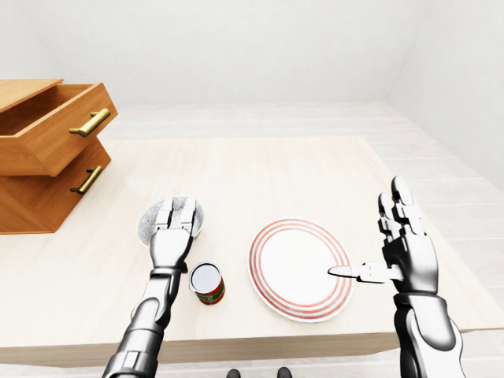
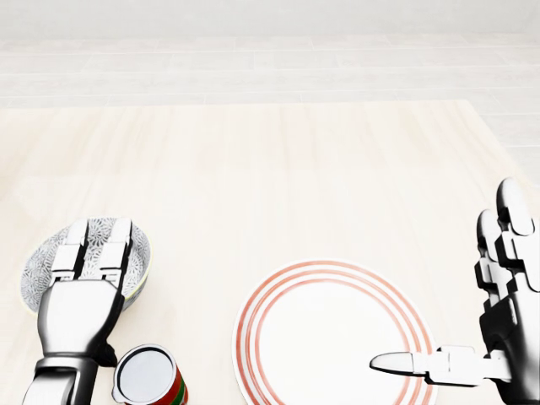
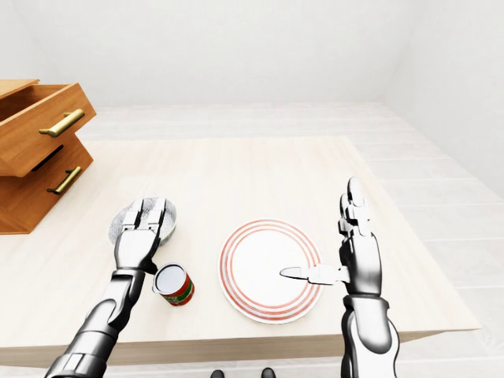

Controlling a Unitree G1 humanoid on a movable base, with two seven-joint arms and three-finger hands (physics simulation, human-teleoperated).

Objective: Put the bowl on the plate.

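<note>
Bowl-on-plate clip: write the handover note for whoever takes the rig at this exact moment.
Left hand: fingers open, lying over the bowl; no closed grip visible.
Right hand: open, empty, at the plate's right edge, thumb over the rim.
Plate: bare, right of the bowl in the head view.
Can: upright beside the left wrist; mind it.
Done: reach to bowl.
Left: grasp, lift, set bowl on plate.

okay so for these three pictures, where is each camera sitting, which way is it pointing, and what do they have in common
Left-eye view: on the head, looking ahead and down over the table; drawer unit at left, both arms show.
Right-eye view: its twin, set slightly rightward; same scene.
Head view: on the head, pitched more steeply down; left hand over the bowl, right hand open at the plate's right edge.
Shared: all show the plate and can.
</note>
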